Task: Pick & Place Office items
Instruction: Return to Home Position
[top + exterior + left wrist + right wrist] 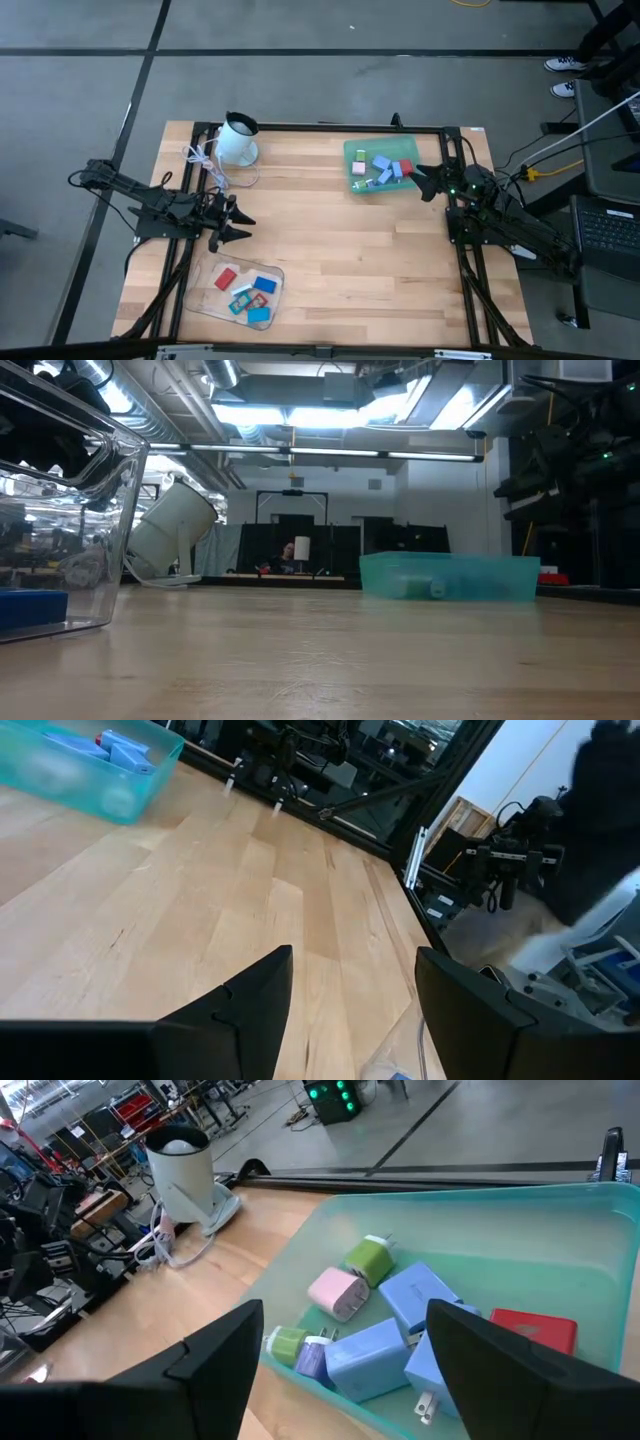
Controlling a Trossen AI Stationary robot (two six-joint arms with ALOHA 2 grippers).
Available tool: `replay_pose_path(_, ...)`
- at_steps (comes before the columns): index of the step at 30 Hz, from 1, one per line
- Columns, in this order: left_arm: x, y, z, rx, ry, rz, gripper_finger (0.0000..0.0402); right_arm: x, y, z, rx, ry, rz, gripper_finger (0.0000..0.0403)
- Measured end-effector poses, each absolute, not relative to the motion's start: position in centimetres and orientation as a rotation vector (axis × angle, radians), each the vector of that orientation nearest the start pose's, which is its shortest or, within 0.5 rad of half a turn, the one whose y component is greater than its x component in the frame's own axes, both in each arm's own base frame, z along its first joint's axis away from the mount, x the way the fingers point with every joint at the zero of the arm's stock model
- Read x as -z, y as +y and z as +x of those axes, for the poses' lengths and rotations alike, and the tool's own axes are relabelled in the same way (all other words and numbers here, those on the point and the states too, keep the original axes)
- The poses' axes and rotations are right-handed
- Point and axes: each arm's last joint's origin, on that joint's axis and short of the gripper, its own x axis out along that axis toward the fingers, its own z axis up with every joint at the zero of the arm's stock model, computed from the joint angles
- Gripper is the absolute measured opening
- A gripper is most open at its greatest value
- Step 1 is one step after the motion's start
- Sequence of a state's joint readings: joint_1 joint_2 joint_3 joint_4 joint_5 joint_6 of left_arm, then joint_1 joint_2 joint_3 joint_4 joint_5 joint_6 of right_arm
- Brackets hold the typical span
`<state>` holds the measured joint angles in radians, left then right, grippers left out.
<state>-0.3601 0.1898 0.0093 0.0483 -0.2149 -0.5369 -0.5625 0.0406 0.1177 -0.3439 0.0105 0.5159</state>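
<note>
The office items lie in two trays. A teal tray (352, 150) (560, 1205) at the table's far right holds green (368, 1260), pink (338, 1293), light blue (420, 1295) and red (535, 1330) pieces. A clear tray (275, 270) (110, 520) at the near left holds red (226, 278), blue (265, 284) and teal pieces. My right gripper (420, 182) (345, 1320) hovers open at the teal tray's right edge, above the pieces. My left gripper (243, 227) (350, 990) is open over bare wood, just beyond the clear tray.
A white lamp (238, 140) (170, 525) stands tilted at the far left, with a white coiled cord (205, 158) beside it. Bare wood lies between the two trays. A black frame (300, 127) runs along the table's edges.
</note>
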Motion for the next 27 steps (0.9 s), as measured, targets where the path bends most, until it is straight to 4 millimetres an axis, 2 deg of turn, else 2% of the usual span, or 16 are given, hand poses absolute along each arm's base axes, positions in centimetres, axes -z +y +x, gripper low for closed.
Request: replay_pose_path(27,-15.57,-3.22,10.3,0.107,0.162,-0.498,0.021,-16.74,-4.78,7.53,0.625,0.108,0.572,0.0286)
